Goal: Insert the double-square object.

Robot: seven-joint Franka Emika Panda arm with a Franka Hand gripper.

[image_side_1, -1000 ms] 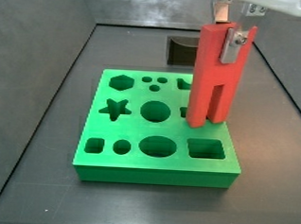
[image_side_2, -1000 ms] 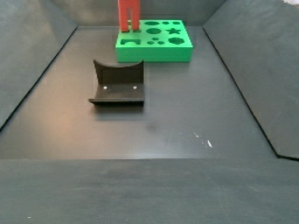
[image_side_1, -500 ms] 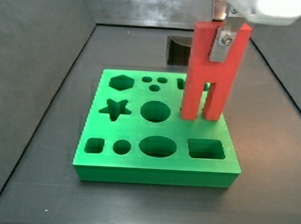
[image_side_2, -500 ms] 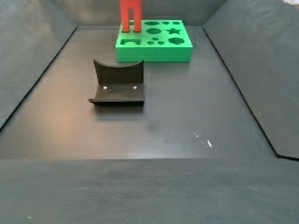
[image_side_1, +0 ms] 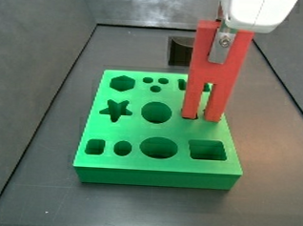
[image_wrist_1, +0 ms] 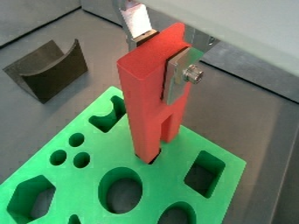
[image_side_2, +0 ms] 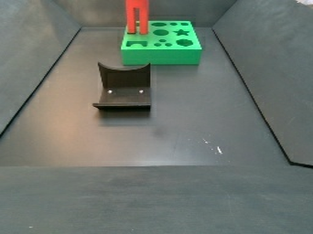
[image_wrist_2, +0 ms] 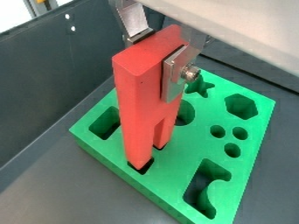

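The double-square object is a tall red-orange block with two prongs; it hangs upright from my gripper, which is shut on its upper end. It also shows in a side view and in both wrist views. My gripper clamps it between silver fingers. The prong ends stand at the mouth of a hole near the edge of the green block. How deep they reach is hidden.
The green block has several shaped holes: star, hexagon, circles, squares. The dark fixture stands on the dark floor away from it. Grey walls ring the floor.
The gripper has shifted the red-orange object a little left over the green block and kept it upright. The grip is unchanged.
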